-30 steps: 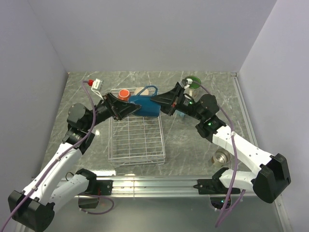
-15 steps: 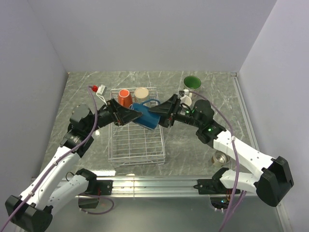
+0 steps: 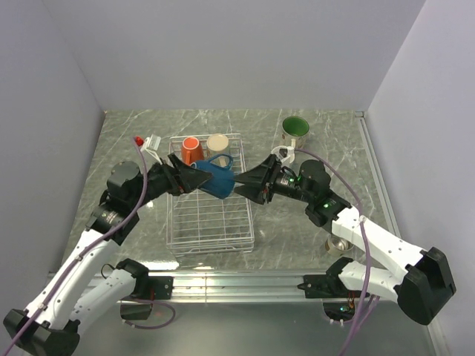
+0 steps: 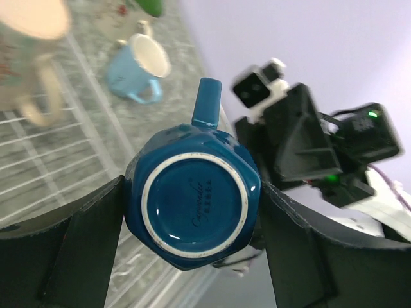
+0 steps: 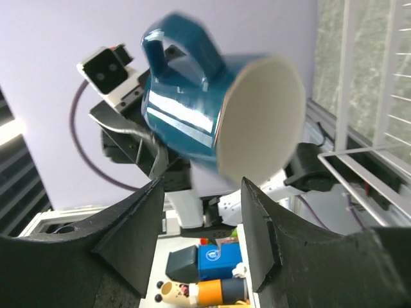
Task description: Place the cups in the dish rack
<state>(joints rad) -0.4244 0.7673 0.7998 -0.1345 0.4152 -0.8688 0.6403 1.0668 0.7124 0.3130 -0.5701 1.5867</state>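
Dark blue mug (image 3: 217, 180) lower now, in left pincer (image 3: 196, 179) over dish rack (image 3: 210, 219)

Dark blue mug (image 4: 192, 205) sideways above rack (image 3: 211, 222)

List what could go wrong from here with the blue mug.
1. The left fingers pinch the blue mug by its glossy sides, over the rack; it may slip.
2. The right fingers, open, sit near its mouth; a bump could dislodge it.
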